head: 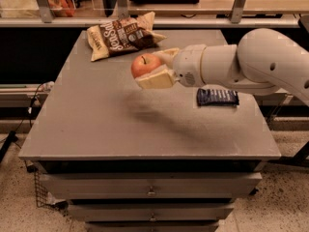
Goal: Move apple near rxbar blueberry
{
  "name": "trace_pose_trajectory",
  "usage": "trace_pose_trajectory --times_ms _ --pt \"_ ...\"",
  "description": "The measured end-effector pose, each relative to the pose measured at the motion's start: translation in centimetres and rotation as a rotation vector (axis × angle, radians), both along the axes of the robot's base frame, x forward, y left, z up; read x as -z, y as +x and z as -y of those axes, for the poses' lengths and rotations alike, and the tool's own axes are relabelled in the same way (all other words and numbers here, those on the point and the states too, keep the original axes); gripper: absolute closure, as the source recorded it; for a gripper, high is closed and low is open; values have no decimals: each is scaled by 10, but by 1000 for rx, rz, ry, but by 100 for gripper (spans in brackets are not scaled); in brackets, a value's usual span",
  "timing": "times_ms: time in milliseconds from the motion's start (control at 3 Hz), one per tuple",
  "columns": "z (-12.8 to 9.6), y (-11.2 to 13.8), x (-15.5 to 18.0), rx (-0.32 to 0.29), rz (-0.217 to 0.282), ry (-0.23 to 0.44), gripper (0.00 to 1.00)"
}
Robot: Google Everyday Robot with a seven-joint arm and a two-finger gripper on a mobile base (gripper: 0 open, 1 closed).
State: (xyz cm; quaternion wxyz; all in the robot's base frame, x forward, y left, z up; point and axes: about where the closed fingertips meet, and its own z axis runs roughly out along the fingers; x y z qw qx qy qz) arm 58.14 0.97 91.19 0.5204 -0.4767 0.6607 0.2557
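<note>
Clamping the apple (144, 65) between its two cream-coloured fingers (155, 79), the pincer (150, 68) hangs above the counter (111, 139), a little far of its middle. One finger runs under the fruit and the other lies against its far right side. The apple is held clear of the surface, and a soft shadow falls on the counter below it and toward the near side. Its short dark stem points up, and its red-orange face is turned to the left.

The white arm (263, 64) reaches in from the right, its wrist roughly level and pointing left.

The rxbar blueberry (217, 96) lies flat on the counter, to the right of the pincer and nearer than it, partly under the arm. Its long axis runs left to right, about parallel to the counter's near edge, and its right end is close to the right edge. The apple and the bar are apart, with the pincer's wrist between them in this view.

A brown-and-cream chip bag (123, 36) lies at the far edge, just left of the pincer and beyond it, its length slanting left to right. Bare grey surface spreads over the left half and along the near edge. Drawers (152, 191) sit below the counter.
</note>
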Motion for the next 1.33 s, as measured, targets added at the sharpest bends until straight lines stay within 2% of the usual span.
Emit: trace_pose_trajectory --times_ms 667,1000,1333 --pt "128 48 25 287 41 3 100" --pt "193 69 25 414 56 -4 100" --pt "228 69 25 489 47 -6 100"
